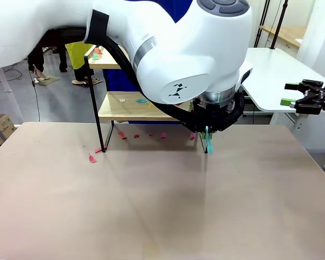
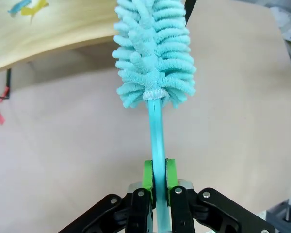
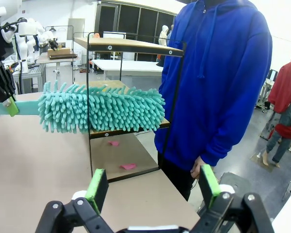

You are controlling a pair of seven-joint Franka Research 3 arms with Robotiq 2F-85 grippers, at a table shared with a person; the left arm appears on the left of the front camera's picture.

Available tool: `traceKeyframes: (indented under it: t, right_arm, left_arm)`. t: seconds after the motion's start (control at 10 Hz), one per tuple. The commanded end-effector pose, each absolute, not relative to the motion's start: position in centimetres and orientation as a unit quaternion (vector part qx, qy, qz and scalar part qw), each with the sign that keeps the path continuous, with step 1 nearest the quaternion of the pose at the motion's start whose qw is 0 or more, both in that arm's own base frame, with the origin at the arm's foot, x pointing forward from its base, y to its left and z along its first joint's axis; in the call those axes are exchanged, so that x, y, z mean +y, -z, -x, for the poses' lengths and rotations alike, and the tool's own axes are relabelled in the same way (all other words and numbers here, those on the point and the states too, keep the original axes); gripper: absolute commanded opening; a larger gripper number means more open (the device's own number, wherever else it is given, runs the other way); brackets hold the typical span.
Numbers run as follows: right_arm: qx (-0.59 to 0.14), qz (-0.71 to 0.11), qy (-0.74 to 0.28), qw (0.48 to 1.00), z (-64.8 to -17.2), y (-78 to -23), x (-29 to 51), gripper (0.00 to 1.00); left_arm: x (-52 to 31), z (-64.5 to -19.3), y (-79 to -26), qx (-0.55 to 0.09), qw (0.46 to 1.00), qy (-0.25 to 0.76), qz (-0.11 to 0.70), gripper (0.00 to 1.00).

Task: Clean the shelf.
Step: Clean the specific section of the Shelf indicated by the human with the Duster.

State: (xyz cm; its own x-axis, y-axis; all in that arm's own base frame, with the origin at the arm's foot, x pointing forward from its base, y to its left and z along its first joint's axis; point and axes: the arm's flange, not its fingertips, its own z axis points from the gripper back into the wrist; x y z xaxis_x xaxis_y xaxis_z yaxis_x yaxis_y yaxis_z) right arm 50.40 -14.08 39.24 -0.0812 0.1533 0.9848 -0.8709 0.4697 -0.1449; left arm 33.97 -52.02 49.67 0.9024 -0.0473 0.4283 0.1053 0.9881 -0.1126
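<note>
Left wrist view: left gripper (image 2: 155, 180) is clenched on the thin handle of a fluffy teal chenille duster (image 2: 153, 53), its head at the lower board's edge of the black-framed, light-wood two-tier shelf (image 2: 48, 29) just ahead of the jaws. Right wrist view: right gripper (image 3: 153, 184) jaws released, empty, with the shelf farther ahead beside a blue-hooded person (image 3: 218, 87).

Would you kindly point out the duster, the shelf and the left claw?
duster (image 2: 155, 53): left wrist view, fluffy teal head.
shelf (image 3: 131, 45): right wrist view, top board's front edge.
left claw (image 2: 155, 175): left wrist view, between its green pads.
</note>
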Motion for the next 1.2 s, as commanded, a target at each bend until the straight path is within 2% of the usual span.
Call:
traceKeyframes:
  t: [0.0,0.5,0.8,1.1]
  right_arm:
    - [-0.605,-0.296,-0.421,0.607,-50.4,-39.5,-14.0,1.0]
    - [-0.605,-0.296,-0.421,0.607,-50.4,-39.5,-14.0,1.0]
    - [-0.605,-0.296,-0.421,0.607,-50.4,-39.5,-14.0,1.0]
    - [-0.605,-0.296,-0.421,0.607,-50.4,-39.5,-14.0,1.0]
  left_arm:
    - [-51.9,-33.2,-50.0,-0.225,0.971,0.044,0.066,0.13]
    - [-44.9,-36.5,-48.4,-0.149,0.988,0.014,0.026,0.13]
    - [-36.0,-36.8,-47.2,-0.108,0.993,-0.039,-0.034,0.13]
    - [-28.6,-35.7,-47.0,-0.097,0.985,-0.093,-0.112,0.13]
